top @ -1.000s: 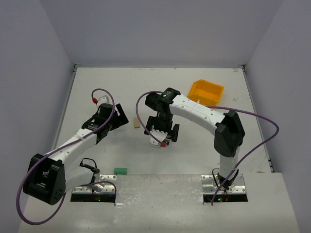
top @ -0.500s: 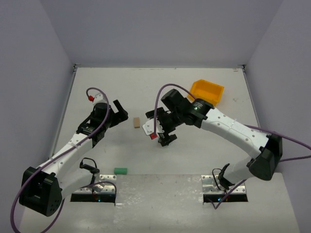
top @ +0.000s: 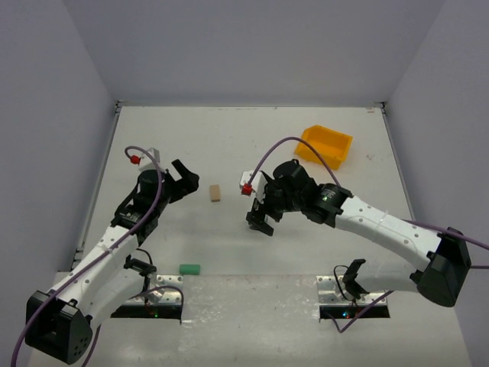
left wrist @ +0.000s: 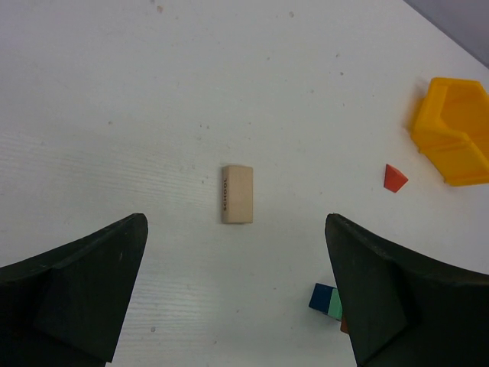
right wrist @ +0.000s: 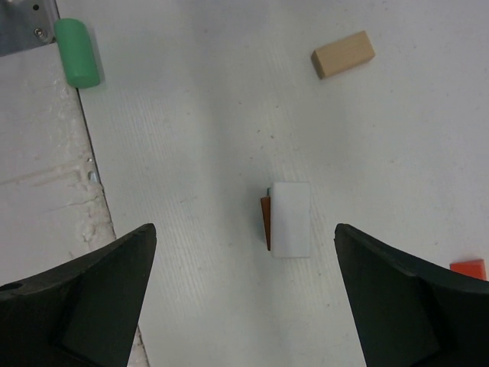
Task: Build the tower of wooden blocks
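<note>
You're working in a robotics lab cell. The white worktop [top: 229,145] is boxed in on three sides by plain grey walls [top: 252,46], with nothing on them but flat paint. Your two machines, the left arm [top: 114,237] and the right arm [top: 374,222], are bolted to metal plates [top: 377,293] along the near edge, and purple cables [top: 292,139] loop loose off them. What lies on the worktop reads as test props: a yellow plastic bin [top: 325,145] toward the far right, a tan block [top: 215,193] near the middle and a green block [top: 189,268] by the near edge, small wooden pieces on a bare white surface
</note>
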You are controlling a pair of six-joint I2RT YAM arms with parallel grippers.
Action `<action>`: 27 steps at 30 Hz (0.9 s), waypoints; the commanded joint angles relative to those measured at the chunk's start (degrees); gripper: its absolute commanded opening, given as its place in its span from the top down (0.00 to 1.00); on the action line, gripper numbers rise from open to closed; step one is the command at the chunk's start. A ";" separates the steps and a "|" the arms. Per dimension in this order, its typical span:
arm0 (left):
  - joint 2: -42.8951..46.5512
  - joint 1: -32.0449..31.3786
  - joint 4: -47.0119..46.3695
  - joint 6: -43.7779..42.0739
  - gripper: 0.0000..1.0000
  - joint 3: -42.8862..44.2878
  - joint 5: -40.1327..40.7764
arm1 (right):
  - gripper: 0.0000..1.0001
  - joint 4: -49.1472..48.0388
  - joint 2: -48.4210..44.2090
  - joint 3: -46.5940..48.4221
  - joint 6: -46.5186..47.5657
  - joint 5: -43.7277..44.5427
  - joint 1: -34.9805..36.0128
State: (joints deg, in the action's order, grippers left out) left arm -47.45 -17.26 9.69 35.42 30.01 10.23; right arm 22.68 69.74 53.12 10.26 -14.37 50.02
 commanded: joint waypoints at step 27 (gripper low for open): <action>-1.48 -0.06 -3.18 -0.18 0.00 0.23 -0.82 | 0.01 -3.45 18.33 4.97 4.96 8.21 0.17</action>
State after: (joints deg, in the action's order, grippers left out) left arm -49.01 -17.26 9.15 35.40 29.91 9.87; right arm 21.83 87.05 56.07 13.79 -7.59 50.02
